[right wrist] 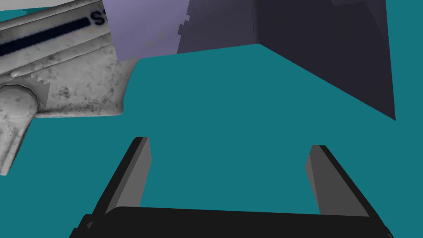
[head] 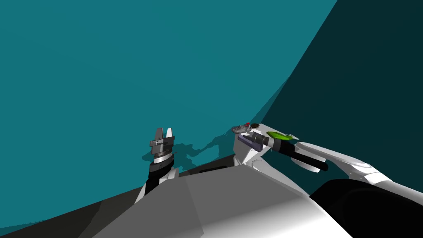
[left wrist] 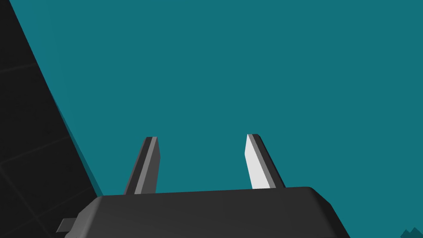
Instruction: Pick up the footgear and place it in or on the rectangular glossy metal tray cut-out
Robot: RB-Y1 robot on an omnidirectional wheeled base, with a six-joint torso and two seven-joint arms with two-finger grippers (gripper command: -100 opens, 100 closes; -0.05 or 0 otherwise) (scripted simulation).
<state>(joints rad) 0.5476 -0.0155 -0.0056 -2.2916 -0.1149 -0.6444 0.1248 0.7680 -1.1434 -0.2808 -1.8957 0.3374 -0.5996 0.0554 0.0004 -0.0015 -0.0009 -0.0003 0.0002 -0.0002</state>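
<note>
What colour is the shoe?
The shoe is mottled light grey with a dark stripe; the right wrist view shows it best.

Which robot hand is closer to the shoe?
The right gripper: the grey shoe lies just past its open fingers. The left gripper stands apart, by the teal wall.

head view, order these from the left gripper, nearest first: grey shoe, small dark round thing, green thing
1. grey shoe, nearest the left gripper, off to its right
2. dark round thing, just past the shoe
3. green thing, farthest to the right
</note>
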